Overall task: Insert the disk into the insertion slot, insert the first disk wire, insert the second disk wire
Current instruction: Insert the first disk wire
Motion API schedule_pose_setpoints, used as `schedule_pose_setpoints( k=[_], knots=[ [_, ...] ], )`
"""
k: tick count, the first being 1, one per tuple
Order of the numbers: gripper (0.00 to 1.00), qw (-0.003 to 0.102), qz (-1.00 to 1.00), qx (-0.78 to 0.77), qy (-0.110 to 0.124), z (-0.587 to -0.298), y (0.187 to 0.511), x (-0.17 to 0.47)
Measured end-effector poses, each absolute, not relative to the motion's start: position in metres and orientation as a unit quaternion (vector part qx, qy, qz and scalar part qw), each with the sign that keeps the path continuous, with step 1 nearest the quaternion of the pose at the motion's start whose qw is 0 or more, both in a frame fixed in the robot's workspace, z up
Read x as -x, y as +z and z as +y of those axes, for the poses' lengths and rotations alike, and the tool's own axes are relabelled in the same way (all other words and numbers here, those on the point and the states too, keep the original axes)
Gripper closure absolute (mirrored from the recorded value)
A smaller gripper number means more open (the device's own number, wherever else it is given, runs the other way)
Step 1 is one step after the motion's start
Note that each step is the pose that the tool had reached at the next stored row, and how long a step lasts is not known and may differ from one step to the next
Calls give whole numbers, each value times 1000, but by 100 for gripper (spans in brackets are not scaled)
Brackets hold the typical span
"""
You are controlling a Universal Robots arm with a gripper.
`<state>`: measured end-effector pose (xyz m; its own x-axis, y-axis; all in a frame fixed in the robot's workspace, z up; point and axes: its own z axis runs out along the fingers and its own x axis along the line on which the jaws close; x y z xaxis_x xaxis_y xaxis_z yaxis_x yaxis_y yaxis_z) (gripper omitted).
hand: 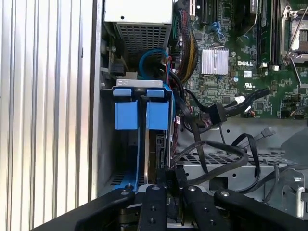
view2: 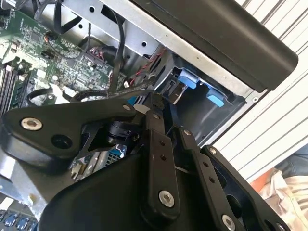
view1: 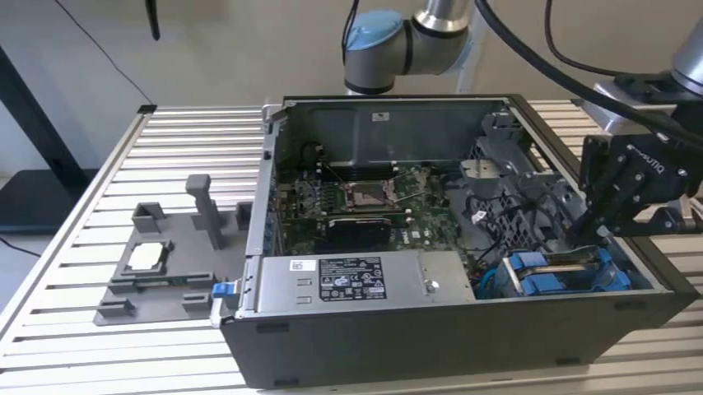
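The disk stands on edge in the insertion slot at the case's front corner on the exterior view's right, its blue carrier showing. In the first wrist view the disk is a thin edge below the blue tabs of the carrier. My gripper hangs over the slot's inner end. Its fingers sit close together on a dark connector of a disk wire right by the disk's end. A second black wire with a plug lies loose over the metal cage. The gripper points almost straight down.
The open case holds a green motherboard with a processor socket and a grey power supply box with a sticker. Black cable loops crowd the space beside the slot. A grey fixture stands on the slatted table.
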<state>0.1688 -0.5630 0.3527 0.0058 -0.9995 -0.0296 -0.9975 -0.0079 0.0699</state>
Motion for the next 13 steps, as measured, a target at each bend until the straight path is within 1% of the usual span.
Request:
schedule_pose_setpoints(
  k=[13],
  knots=[
    [81,15,-707,-706,-36,-564,344,-172]
  ],
)
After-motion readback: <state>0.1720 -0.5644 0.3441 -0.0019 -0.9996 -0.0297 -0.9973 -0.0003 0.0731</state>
